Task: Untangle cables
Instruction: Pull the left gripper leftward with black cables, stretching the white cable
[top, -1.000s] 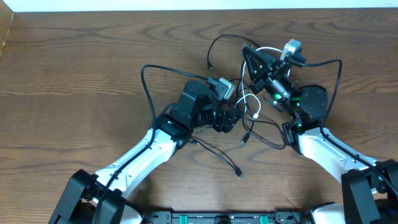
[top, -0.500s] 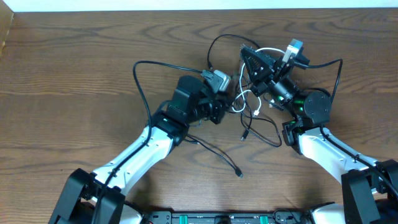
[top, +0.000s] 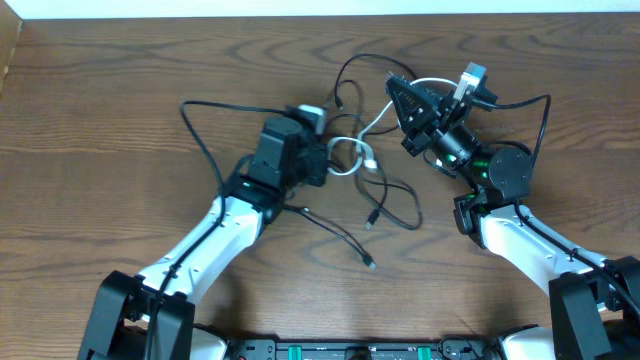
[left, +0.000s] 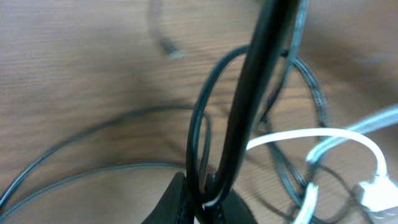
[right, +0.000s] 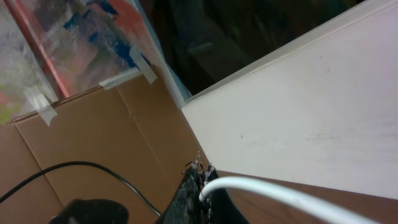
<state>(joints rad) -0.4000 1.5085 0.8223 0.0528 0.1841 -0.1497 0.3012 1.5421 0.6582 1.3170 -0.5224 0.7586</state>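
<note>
Brown wood-grain table (top: 100, 200) spreads under both arms. Nearest the bottom edge, just below centre, a small plug end (top: 370, 263) of one of the black cables (top: 395, 205) lies loose on the wood, and its cord snakes up and left toward the left arm. Above it, thin black loops sprawl across the middle of the frame.

Left of the loops, the left gripper (top: 322, 163) has its fingers pressed together on black cables. In its wrist view the fingertips (left: 180, 199) sit at the bottom edge, nipping dark strands that rise to the top of the frame.

The white cable (top: 350, 155) curls in a small loop just right of that gripper. It then runs up and right to the right gripper (top: 393, 82), above centre. That one is pinching the white cable, which leaves its closed tips toward the lower right in its own wrist view. Farther back in that view stand taped cardboard (right: 93, 143) and a white panel (right: 311, 93).
</note>
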